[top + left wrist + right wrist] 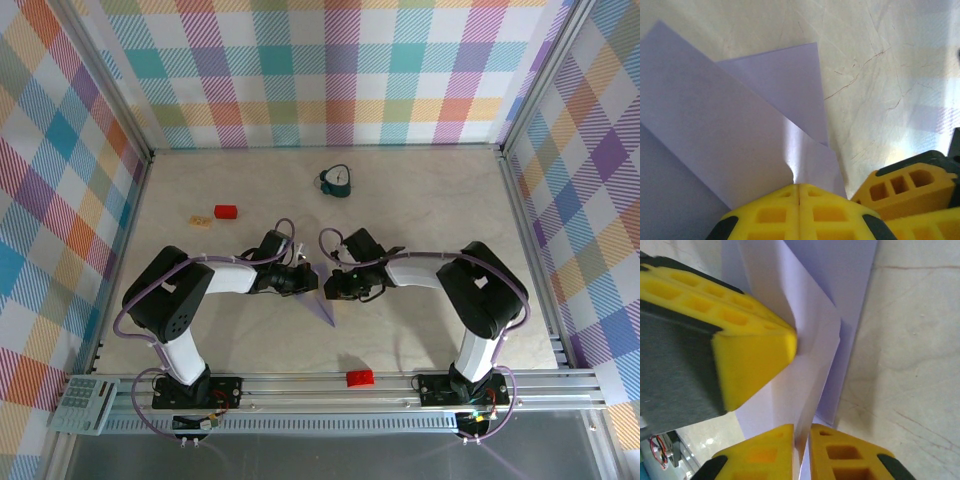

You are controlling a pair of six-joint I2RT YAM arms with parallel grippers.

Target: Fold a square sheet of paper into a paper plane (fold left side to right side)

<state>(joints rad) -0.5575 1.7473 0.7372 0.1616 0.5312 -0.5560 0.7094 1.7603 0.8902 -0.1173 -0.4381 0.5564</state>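
Observation:
The pale lavender sheet of paper (322,306) lies folded at the table's middle, its narrow point toward the near edge. Both grippers meet over its far end. My left gripper (799,187) (303,281) is shut, pinching a raised flap of the paper (715,115), which buckles just above the tips. My right gripper (801,432) (331,284) has its jaws a narrow gap apart, with an upright paper (815,315) flap running between them. The left fingers (750,360) show at the upper left of the right wrist view, touching the sheet. The right fingers (905,187) sit close at lower right in the left wrist view.
A dark teal clock-like object (337,180) stands at the back of the marbled table (450,200). One red block (225,211) and a tan piece (200,220) lie at back left. Another red block (359,377) rests on the near rail. A keypad (85,400) sits at the near left.

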